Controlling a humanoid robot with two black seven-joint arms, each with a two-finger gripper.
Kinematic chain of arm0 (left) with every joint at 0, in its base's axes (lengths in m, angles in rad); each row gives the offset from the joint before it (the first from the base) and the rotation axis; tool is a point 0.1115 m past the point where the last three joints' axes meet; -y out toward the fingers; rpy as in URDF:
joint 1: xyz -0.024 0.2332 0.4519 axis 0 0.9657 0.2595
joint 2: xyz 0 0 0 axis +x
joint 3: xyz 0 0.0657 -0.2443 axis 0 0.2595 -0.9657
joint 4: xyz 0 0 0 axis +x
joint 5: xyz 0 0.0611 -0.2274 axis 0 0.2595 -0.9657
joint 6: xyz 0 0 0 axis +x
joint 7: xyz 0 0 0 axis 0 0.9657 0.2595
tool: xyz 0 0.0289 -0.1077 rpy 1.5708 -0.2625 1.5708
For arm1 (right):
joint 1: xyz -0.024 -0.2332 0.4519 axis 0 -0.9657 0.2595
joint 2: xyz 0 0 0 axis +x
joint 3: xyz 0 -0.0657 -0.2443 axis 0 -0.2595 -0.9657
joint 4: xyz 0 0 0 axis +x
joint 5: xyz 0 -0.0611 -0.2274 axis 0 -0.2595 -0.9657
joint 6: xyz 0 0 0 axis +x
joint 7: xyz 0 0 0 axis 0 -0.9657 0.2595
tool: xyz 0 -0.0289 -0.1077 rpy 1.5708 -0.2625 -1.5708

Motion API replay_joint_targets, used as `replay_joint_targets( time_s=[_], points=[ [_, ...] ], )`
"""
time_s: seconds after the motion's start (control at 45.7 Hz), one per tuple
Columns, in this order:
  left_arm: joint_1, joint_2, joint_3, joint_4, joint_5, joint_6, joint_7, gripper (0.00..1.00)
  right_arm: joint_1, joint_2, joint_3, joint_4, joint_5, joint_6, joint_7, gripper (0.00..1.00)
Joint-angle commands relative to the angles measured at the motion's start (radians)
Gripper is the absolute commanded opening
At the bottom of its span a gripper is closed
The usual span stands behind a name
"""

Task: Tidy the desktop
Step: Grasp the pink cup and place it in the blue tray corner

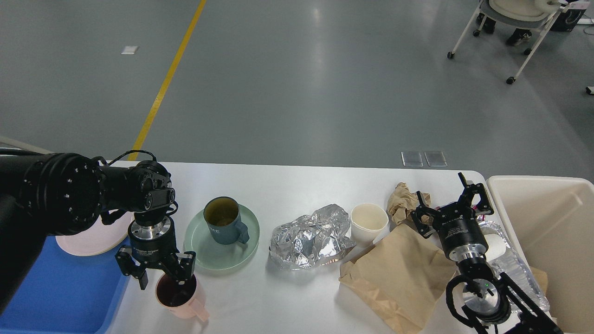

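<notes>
Grey floor lies beyond the far edge of the white rectangular desktop [297, 185]; its far strip is bare, smooth and plain. Left gripper [161, 279], fingers apart, straddles the pink mug's rim [178, 297]. Right gripper [448, 199] spread wide.

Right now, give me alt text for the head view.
The left gripper hangs open over a pink mug on the white desktop, beside a blue tray. The right gripper is open over a brown paper bag.
</notes>
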Motion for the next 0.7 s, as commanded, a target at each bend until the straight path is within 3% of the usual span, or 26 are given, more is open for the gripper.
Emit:
replay_joint_targets(
  time_s=[0.0, 0.066, 0.525, 0.678],
  points=[
    [0.004, 0.0, -0.007, 0.001, -0.004, 0.0, 0.004, 0.12, 0.0, 0.0, 0.0, 0.0, 0.0, 0.0, 0.0, 1.0],
    [0.004, -0.001, -0.007, -0.002, -0.004, 0.0, 0.004, 0.0, 0.0, 0.0, 0.0, 0.0, 0.0, 0.0, 0.0, 1.0],
    [-0.024, -0.017, -0.024, -0.022, -0.017, 0.0, -0.006, 0.0, 0.0, 0.0, 0.0, 0.0, 0.0, 0.0, 0.0, 1.0],
    [-0.116, 0.044, -0.04, -0.09, -0.015, 0.0, -0.026, 0.0, 0.0, 0.0, 0.0, 0.0, 0.0, 0.0, 0.0, 1.0]
  ],
)
